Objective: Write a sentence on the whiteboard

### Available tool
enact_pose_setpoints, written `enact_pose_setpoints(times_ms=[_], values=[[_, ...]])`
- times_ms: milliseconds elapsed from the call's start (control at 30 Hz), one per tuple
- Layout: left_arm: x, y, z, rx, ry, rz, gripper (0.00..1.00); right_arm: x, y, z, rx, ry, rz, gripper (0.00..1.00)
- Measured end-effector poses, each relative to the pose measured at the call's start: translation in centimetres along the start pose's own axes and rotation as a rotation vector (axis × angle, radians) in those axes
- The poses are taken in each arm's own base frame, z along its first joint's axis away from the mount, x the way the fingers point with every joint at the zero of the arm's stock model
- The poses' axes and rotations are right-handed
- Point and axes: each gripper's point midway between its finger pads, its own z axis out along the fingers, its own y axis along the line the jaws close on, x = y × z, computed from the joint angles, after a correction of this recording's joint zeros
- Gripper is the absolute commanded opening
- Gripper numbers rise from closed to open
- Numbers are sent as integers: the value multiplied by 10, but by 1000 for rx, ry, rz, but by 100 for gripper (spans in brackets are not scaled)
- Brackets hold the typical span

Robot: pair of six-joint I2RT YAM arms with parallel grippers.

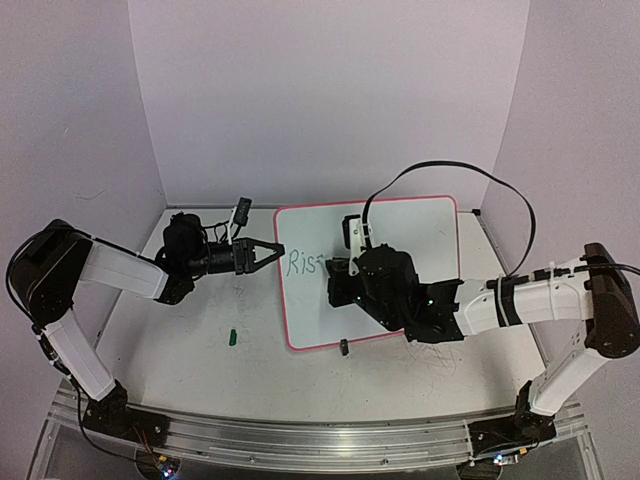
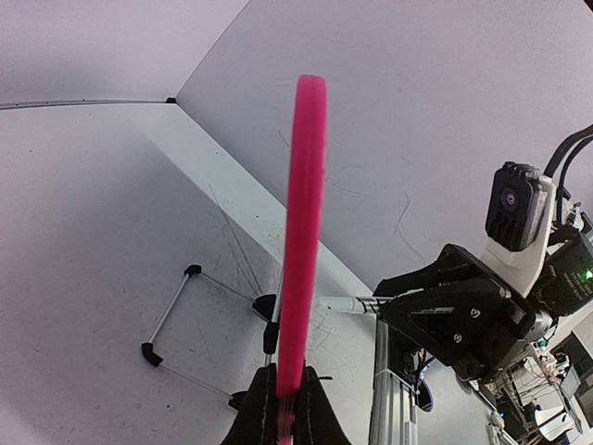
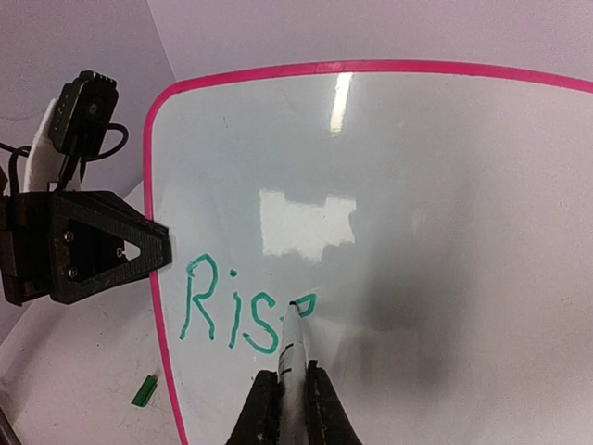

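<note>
White-walled enclosure, scuffed white bench (image 1: 200, 340). The whiteboard (image 1: 420, 240) sits mid-bench between the two arms. The left pincer (image 1: 272, 250) is closed on the board's pink left frame edge and steadies it. The right pincer (image 3: 289, 387) is clamped on a marker (image 3: 291, 338). The marker's long axis runs forward from the fingers onto the board face, with its tip touching at the end of the green lettering (image 3: 232, 315). Judgement: the blank board lies to the right of the tip, away from the left pincer, so the next strokes should run that way.
</note>
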Motion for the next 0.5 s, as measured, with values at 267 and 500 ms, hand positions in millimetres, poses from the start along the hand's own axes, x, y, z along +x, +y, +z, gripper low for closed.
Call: enact_pose_setpoints(times_ms=[267,500], values=[[1,1,0,-5,2,-5,0,9,-1,-1,-3,19,12,0],[1,1,0,-6,2,-5,0,19,0,-3,-9,36,18,0]])
